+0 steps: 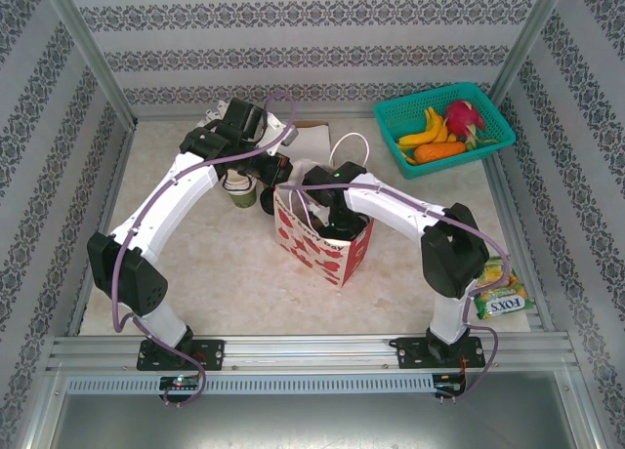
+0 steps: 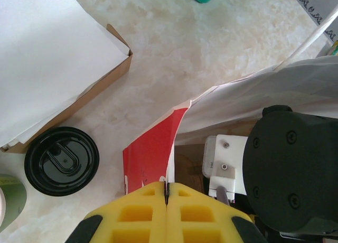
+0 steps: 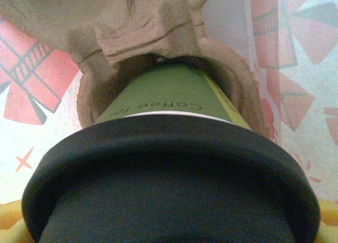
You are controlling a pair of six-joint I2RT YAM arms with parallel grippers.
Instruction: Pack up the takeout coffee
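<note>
Black-lidded takeout coffee (image 3: 170, 148) sits in the carrier (image 3: 132, 26), gripped between fingers (image 3: 8, 224) of the right hand (image 3: 169, 228).

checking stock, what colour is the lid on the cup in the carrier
Black lid, clearest in right wrist view.

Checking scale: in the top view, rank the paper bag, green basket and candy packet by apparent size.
1. paper bag and green basket: look alike, left unranked
2. candy packet: clearly smallest

Matt plastic lid (image 3: 169, 195), rough cardboard carrier (image 3: 132, 26)
</note>
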